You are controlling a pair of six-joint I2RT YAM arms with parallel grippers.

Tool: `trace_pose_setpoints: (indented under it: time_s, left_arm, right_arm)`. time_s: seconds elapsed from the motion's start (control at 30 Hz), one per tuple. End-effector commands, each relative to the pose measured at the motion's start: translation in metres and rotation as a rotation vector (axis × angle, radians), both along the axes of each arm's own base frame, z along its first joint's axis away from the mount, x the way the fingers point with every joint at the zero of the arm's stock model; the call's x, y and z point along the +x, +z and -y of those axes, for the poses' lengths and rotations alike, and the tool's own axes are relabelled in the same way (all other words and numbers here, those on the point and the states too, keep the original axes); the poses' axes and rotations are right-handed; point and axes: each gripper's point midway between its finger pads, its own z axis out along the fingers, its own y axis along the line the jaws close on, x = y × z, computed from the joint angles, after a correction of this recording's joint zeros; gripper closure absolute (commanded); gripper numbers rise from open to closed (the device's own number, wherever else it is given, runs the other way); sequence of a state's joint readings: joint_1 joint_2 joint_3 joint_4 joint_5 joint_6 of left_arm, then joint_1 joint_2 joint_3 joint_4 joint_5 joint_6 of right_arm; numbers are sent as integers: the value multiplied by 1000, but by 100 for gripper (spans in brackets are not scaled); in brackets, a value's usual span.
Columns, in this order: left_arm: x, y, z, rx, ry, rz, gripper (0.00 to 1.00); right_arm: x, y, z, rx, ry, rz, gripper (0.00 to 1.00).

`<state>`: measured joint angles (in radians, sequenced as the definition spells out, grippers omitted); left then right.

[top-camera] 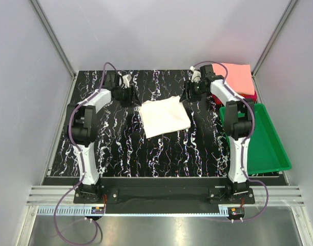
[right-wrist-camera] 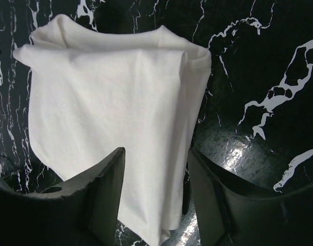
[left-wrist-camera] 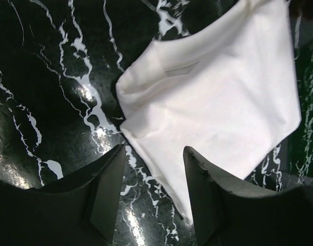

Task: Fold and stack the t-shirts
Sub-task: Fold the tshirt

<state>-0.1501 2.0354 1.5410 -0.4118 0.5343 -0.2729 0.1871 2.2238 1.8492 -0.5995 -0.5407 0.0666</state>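
Top external: folded white t-shirt (top-camera: 164, 117) between spread left fingers (top-camera: 131, 96) and spread right fingers (top-camera: 189, 94)

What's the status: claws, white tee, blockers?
Both open, off the cloth: left claw, right claw. Folded white tee flat mid-table. Way clear: pink tee far right, green tray apart from the white tee.
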Motion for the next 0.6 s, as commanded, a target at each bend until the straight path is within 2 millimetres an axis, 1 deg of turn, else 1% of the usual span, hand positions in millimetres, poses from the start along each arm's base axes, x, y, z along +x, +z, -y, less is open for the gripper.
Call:
trace_pose_setpoints:
  time_s: [0.0,0.1,0.13,0.17,0.2,0.27,0.3,0.33,0.37,0.4,0.43,0.47,0.5,0.57]
  left_arm:
    - [-2,-21,0,18,-32,-21,46]
    - [2,-25,3,3,-60,-16,46]
    - [3,-25,5,3,-64,-12,46]
    - [5,-26,3,10,-59,-10,46]
    - [6,-26,4,10,-62,-8,46]
    - [10,-26,5,7,-69,-1,46]
    - [11,-30,5,10,-67,-8,46]
    - [14,-29,5,9,-69,-3,46]
    - [17,-28,5,9,-68,4,47]
    - [19,-31,5,10,-68,-2,47]
    - [21,-32,7,10,-73,1,48]
    - [26,-29,8,4,-74,12,51]
    - [27,-33,8,0,-78,2,53]
    - [33,-29,11,-12,-86,13,57]
  right_arm:
    - [11,18,0,32,63,45,40]
    - [18,18,-6,70,85,45,41]
    - [18,10,-8,78,90,23,41]
    - [21,12,-11,89,98,30,41]
    - [23,10,-10,88,98,30,41]
    - [26,3,-11,87,98,20,42]
    - [28,2,-12,87,99,20,42]
    - [29,-4,-12,84,99,11,43]
    - [33,-1,-13,90,99,20,43]
    - [33,-2,-14,92,102,18,43]
    - [35,-7,-14,93,101,10,43]
    - [38,-7,-14,90,99,18,44]
    - [41,-9,-13,92,98,19,45]
    - [45,-14,-13,95,91,12,46]
